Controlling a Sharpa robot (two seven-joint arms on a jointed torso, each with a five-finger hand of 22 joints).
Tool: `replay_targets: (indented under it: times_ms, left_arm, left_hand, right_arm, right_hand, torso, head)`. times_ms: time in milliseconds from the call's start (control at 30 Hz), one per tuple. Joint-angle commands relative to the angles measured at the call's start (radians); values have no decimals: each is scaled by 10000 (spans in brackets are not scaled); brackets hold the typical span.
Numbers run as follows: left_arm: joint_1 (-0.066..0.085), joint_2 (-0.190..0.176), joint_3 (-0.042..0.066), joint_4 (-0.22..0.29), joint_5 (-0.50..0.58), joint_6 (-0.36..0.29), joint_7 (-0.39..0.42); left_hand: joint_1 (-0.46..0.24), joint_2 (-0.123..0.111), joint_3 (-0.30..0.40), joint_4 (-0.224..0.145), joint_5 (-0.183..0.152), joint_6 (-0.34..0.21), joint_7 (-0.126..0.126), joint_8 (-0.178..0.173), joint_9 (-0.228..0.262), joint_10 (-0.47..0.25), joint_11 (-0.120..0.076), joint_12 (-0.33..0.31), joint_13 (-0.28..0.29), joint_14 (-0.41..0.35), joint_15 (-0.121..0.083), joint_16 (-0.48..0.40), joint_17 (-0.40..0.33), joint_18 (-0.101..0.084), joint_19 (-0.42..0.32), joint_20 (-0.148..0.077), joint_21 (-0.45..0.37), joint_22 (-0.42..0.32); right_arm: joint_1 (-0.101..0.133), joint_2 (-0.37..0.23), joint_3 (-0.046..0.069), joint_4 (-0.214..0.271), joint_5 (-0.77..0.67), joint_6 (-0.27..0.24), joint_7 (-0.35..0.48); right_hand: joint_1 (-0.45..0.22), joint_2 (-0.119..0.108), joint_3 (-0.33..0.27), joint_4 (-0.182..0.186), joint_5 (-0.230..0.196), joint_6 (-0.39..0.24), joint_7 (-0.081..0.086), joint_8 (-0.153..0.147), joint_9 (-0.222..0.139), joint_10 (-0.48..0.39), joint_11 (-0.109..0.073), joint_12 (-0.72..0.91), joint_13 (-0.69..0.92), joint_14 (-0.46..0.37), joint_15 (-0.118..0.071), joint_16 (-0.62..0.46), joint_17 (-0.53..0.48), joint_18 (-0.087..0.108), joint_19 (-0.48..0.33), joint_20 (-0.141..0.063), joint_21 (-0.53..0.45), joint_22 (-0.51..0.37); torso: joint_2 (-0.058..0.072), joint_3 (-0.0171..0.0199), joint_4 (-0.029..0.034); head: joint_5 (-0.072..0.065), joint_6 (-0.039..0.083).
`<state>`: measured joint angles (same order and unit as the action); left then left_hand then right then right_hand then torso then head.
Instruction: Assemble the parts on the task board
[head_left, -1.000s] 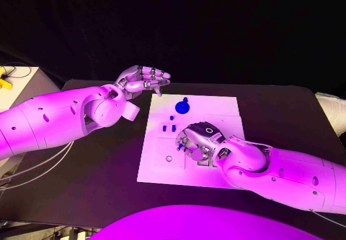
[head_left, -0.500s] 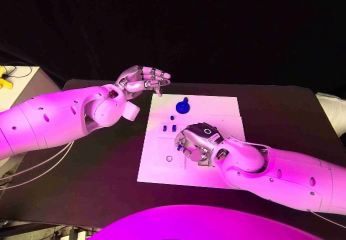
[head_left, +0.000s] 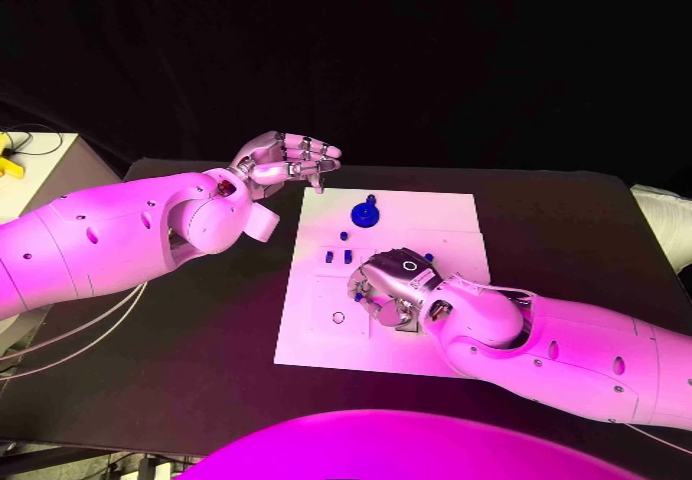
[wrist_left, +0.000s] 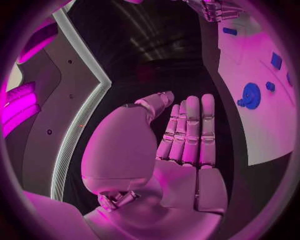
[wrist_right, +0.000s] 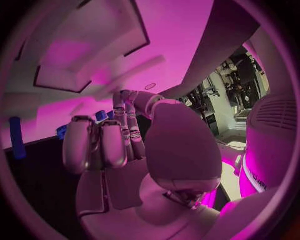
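The black table (head_left: 173, 330) carries the white task board (head_left: 433, 215) at its middle, a pale rectangle running away from the robot. The left hand (head_left: 284, 160) hangs above the table just off the board's far left corner; in the left wrist view its fingers (wrist_left: 190, 132) lie straight and side by side with the thumb apart, and nothing rests in the palm. The right hand (head_left: 392, 288) sits low over the middle of the board, palm down, fingers curled toward the surface; in the right wrist view the fingers (wrist_right: 103, 142) bend inward, but whether they pinch anything cannot be told. On the far part of the board lies a round blue part (head_left: 365, 213), well apart from both hands. Nearer, just beside the right hand, stand two small blue parts (head_left: 336, 257), with a tiny blue piece (head_left: 345, 236) a little beyond them.
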<state>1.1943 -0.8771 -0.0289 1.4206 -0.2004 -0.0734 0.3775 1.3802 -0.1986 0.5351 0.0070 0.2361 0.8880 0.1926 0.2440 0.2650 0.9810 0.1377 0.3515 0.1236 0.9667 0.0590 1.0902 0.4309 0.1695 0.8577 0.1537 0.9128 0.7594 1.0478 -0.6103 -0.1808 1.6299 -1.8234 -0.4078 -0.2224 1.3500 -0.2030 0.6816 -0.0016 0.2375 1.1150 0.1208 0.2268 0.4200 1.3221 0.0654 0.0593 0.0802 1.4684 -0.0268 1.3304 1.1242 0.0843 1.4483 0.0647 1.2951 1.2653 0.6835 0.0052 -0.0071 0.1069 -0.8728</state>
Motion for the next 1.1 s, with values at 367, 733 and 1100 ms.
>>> replay_targets:
  times_ms: [367, 733, 1100]
  left_arm:
    - [8, 16, 9, 17, 60, 163, 16]
    - [8, 4, 9, 20, 60, 166, -4]
    - [8, 1, 9, 4, 67, 197, -31]
  left_hand:
    - [13, 48, -49, 16, 27, -37, 38, 44, -9, -83, -17, -45, -15, 7, 42, -59, -17, 140, 68, 36, -46, -17]
    - [16, 52, -50, 15, 27, -39, 38, 47, -10, -94, -16, -44, -16, 4, 44, -62, -18, 140, 69, 37, -52, -21]
    - [16, 52, -54, 16, 26, -41, 37, 50, -11, -115, -12, -47, -19, 0, 47, -68, -20, 140, 70, 39, -59, -26]
  right_arm:
    - [-46, -31, -53, 17, -271, 524, 85]
    - [-42, -181, -58, 51, -101, -264, 165]
    - [19, -625, -36, 526, -73, -1063, -55]
  right_hand:
    - [-342, -48, -77, 21, -58, -250, 67, -55, 96, -113, -95, 1, -50, 187, 10, -112, -243, -89, -157, 72, -255, -222]
    - [-623, -643, -656, 194, -610, -1566, 279, -874, -166, -2370, 337, 126, -148, -418, 393, -823, -1604, 366, -1298, 444, -2373, -2205]
    - [-473, -651, -1185, 263, -602, -1748, 242, -1036, -236, -2716, 374, 353, -112, -558, 428, -885, -1850, 424, -1428, 498, -2716, -2470]
  torso:
    - [-14, -5, -6]
    - [-15, -3, 0]
    - [-30, 3, -11]
  head:
    - [5, 2]
    - [-13, 2]
    - [-54, 2]
